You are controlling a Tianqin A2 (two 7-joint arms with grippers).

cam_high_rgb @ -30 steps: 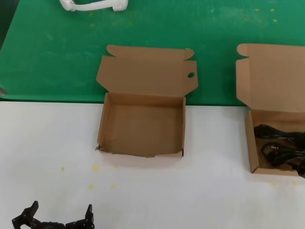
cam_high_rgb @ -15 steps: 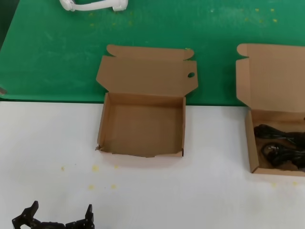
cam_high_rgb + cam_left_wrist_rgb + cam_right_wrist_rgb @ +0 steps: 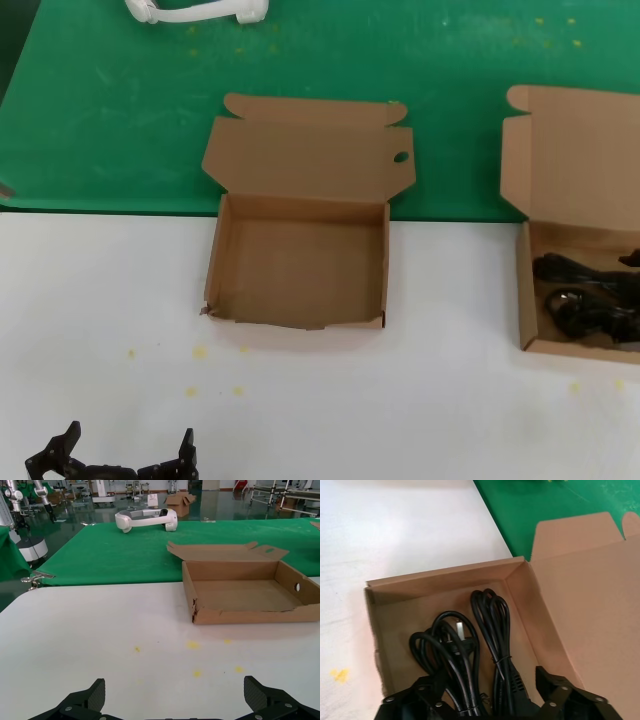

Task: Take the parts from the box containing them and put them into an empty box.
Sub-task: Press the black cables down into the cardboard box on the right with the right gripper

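The empty box [image 3: 216, 250], brown with a small round hole in one lid flap and a ragged front corner, lies open in the middle of the table; the left wrist view shows it too [image 3: 240, 616]. At the right edge sits the box containing the parts [image 3: 524, 290], lid up. Two bundles of black cord [image 3: 580, 300] lie inside it. My right gripper [image 3: 490, 690] is open low inside this box [image 3: 445, 577], one finger on each side of the cords [image 3: 492, 625]. My left gripper [image 3: 125, 462] rests open near the table's front left edge, holding nothing [image 3: 174, 700].
A green cloth [image 3: 100, 110] covers the far half of the table, and both box lids lean back over it. A white headset [image 3: 195, 10] lies at the far back [image 3: 145, 519]. Small yellow specks [image 3: 200, 352] dot the white tabletop.
The box with the cords has shifted and turned slightly, its lid moving a little right. A dark tip of the right gripper now shows at the head view's right edge. The left arm is still.
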